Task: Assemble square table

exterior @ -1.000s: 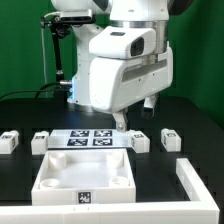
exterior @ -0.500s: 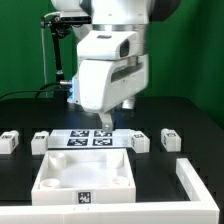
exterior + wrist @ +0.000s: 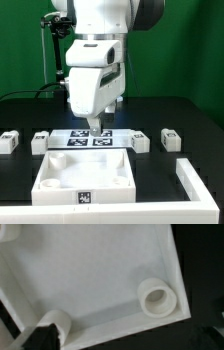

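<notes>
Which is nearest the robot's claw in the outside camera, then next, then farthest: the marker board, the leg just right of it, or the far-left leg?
1. The marker board, just under the gripper.
2. The leg beside the board, on the exterior view's right.
3. The far-left leg, at the exterior view's left edge.

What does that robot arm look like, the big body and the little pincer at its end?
The arm is bulky, covered in smooth glossy white shells with rounded edges, and a dark grey joint part shows near its top. The pincer at its tip is small and narrow. Its fingers look dark in the wrist view. No markings on it can be made out, but a black cable runs off to the left from its base.
</notes>
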